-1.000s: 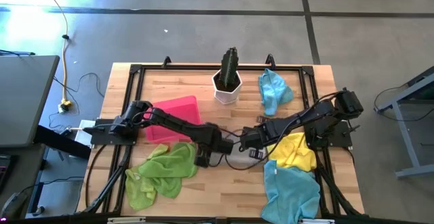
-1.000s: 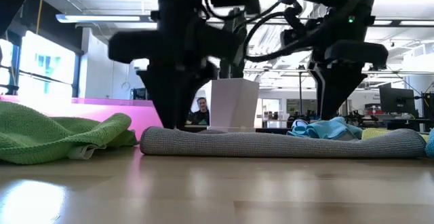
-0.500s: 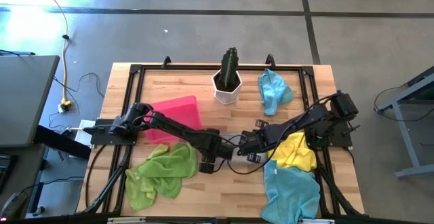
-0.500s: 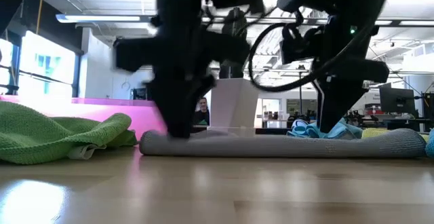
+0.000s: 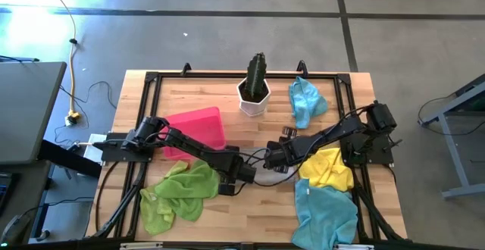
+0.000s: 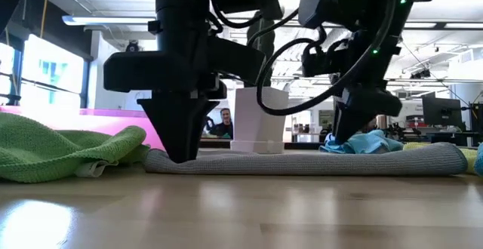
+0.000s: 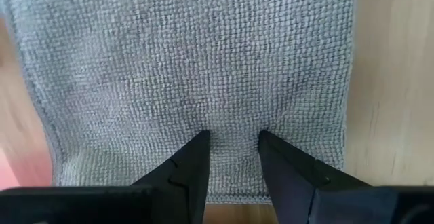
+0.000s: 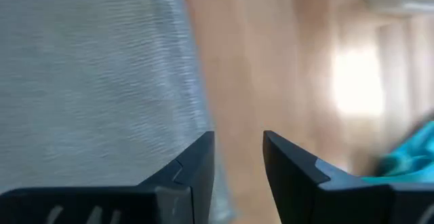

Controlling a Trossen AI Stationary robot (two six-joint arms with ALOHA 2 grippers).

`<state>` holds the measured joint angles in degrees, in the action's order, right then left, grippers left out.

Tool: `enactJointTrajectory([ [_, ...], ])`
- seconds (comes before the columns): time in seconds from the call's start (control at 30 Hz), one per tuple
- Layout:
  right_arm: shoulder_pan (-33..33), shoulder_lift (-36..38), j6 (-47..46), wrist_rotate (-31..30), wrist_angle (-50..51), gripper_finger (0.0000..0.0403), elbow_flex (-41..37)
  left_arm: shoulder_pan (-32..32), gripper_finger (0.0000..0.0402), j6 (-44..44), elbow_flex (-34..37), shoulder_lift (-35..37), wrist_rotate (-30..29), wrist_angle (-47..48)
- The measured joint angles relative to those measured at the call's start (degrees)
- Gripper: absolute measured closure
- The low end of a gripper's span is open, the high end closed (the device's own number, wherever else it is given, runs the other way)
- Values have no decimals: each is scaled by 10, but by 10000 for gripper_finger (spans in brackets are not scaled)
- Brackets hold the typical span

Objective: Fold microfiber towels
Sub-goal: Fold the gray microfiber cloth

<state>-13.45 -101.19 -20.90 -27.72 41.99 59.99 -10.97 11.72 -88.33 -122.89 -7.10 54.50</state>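
Observation:
A grey microfiber towel point(image 6: 302, 161) lies flat in a long strip at the table's middle. My left gripper point(image 5: 227, 185) points straight down on the towel's left end point(image 7: 190, 61), fingers open. My right gripper point(image 5: 274, 157) slants down over the towel's far edge, open. In its wrist view one finger is over grey cloth point(image 8: 95, 75) and the other over bare wood. A lime green towel point(image 5: 178, 193) lies crumpled at the near left. A yellow towel point(image 5: 330, 167) and a light blue towel point(image 5: 326, 212) lie at the near right. My left gripper comes from above, pointing down. Both open fingertips point(image 7: 202, 141) rest on the grey towel's top face point(image 7: 234, 123), a little in from the hem at its left end. The towel stays flat on the table. My right gripper: I cannot tell whether it touches the towel.
A pink tray point(image 5: 198, 125) lies at the far left, partly under the left arm. A white pot with a cactus point(image 5: 255, 91) stands at the far middle. Another light blue towel point(image 5: 305, 102) is bunched at the far right. Black frame rails edge the table.
My left gripper has gone down and toward the near left, onto the grey towel's left end, rolling a little about its own axis. That end now reaches slightly farther left. My right gripper has sunk and tipped, shifting toward the towel's middle along its far edge.

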Motion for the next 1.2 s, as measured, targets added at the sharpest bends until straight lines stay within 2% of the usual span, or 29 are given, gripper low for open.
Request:
enactJointTrajectory([
  [0.1, 12, 6, 14, -1, 25, 286, 4, -6, 280, 17, -4, 8, -48, 2],
  [0.2, 18, 24, -28, 24, 73, 286, 21, -10, 280, 16, -10, 30, -80, 2],
  [0.33, 10, 58, -52, 75, 142, 286, 25, -10, 280, -8, -12, 46, -83, -1],
  [0.47, -3, 96, -94, 114, 190, 286, 23, -3, 280, -78, -12, 47, -81, -8],
  [0.53, -9, 121, -116, 126, 170, 286, 5, 5, 280, -106, -12, 42, -64, -21],
  [0.63, -13, 163, -124, 178, 107, 286, -54, 17, 280, -120, -8, 39, -36, -36],
  [0.9, -17, 248, -269, 243, -210, 286, -230, 39, 280, -122, 36, 37, -9, -103],
  [1.0, -18, 252, -307, 269, -241, 286, -258, 44, 280, -114, 57, 37, -8, -118],
  [1.2, -18, 245, -365, 278, -227, 269, -272, 48, 280, -83, 75, 40, -7, -132],
])
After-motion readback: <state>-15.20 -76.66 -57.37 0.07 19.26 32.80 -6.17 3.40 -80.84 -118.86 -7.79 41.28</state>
